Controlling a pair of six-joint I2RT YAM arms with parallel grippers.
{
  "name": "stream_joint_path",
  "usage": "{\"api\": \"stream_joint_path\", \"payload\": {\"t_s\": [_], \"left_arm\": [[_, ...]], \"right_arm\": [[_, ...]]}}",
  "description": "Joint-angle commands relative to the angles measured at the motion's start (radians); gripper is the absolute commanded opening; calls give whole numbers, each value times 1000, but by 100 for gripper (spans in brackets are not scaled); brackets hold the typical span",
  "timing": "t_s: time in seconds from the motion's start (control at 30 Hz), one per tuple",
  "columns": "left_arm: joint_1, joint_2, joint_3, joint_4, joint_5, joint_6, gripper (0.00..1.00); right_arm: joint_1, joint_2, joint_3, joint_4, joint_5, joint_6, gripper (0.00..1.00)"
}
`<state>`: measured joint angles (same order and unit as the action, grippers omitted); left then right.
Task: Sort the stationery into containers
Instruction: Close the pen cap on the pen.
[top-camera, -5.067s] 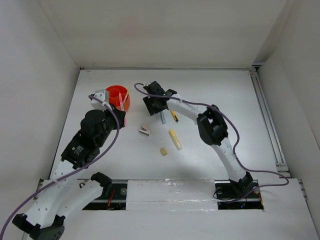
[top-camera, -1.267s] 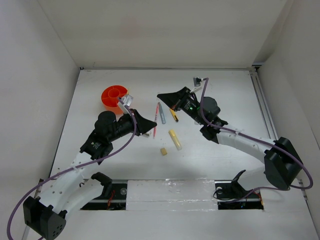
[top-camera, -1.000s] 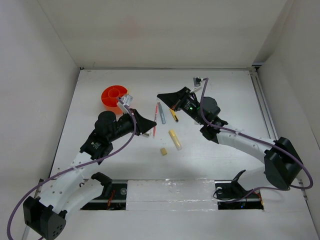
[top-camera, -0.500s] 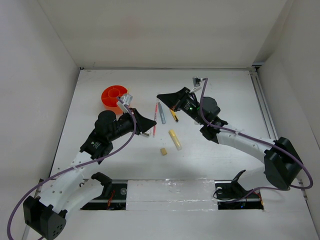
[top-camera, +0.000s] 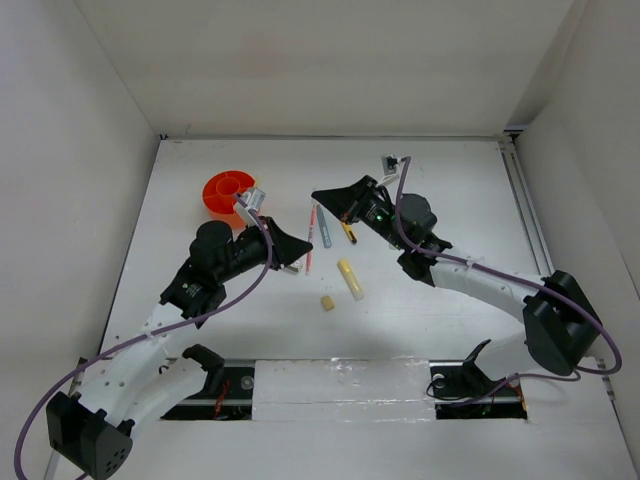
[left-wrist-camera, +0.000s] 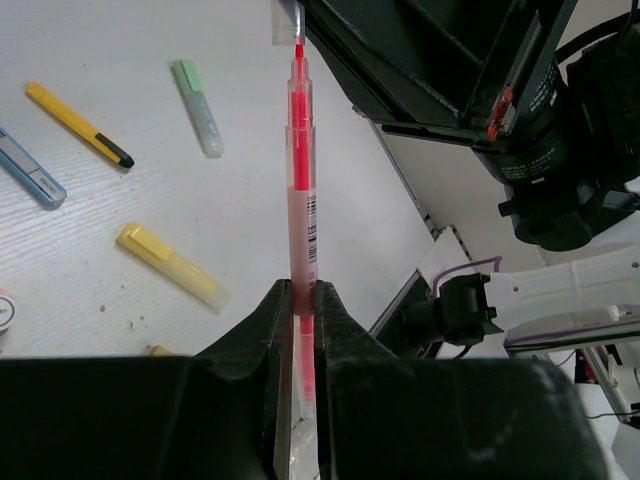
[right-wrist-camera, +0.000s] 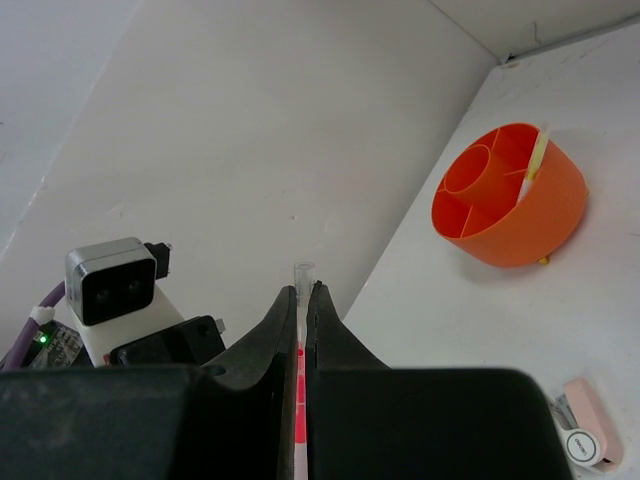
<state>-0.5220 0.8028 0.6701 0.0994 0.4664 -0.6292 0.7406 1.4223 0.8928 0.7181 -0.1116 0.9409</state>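
Note:
My left gripper (top-camera: 296, 258) (left-wrist-camera: 302, 290) is shut on the lower barrel of a pink-red pen (top-camera: 310, 243) (left-wrist-camera: 301, 180). The pen is held above the table and points towards my right gripper (top-camera: 318, 196) (right-wrist-camera: 302, 288). The right gripper is shut on the pen's clear cap end (right-wrist-camera: 302, 270). The orange cup (top-camera: 228, 193) (right-wrist-camera: 510, 195) stands at the back left with a pale yellow pen (right-wrist-camera: 537, 150) in one compartment. A grey-blue pen (top-camera: 324, 233), a yellow pen (top-camera: 347, 230), a pale yellow marker (top-camera: 351, 279) and a tan eraser (top-camera: 327, 302) lie on the table.
A pale marker (left-wrist-camera: 196, 92) lies beyond the yellow pen (left-wrist-camera: 78, 123) in the left wrist view. A small pink-grey block (right-wrist-camera: 585, 430) lies near the left gripper. White walls close in the table on three sides. A rail (top-camera: 530, 230) runs along the right edge.
Five seconds back the left gripper was at the cup and the right was over the pens. Now both hold the pink-red pen. In the last second the right arm shifted slightly left.

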Motion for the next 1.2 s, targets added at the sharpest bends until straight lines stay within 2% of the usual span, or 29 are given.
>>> {"api": "stream_joint_path", "payload": {"t_s": [0.0, 0.67, 0.9, 1.17], "left_arm": [[-3, -14, 39, 39, 12, 13, 0], [-3, 4, 48, 100, -66, 22, 0], [-3, -7, 25, 190, -104, 22, 0], [-3, -7, 79, 171, -181, 65, 0]], "right_arm": [[6, 7, 21, 76, -13, -14, 0], [6, 26, 21, 76, -105, 4, 0], [6, 35, 11, 76, -137, 24, 0], [25, 46, 11, -8, -192, -17, 0]]}}
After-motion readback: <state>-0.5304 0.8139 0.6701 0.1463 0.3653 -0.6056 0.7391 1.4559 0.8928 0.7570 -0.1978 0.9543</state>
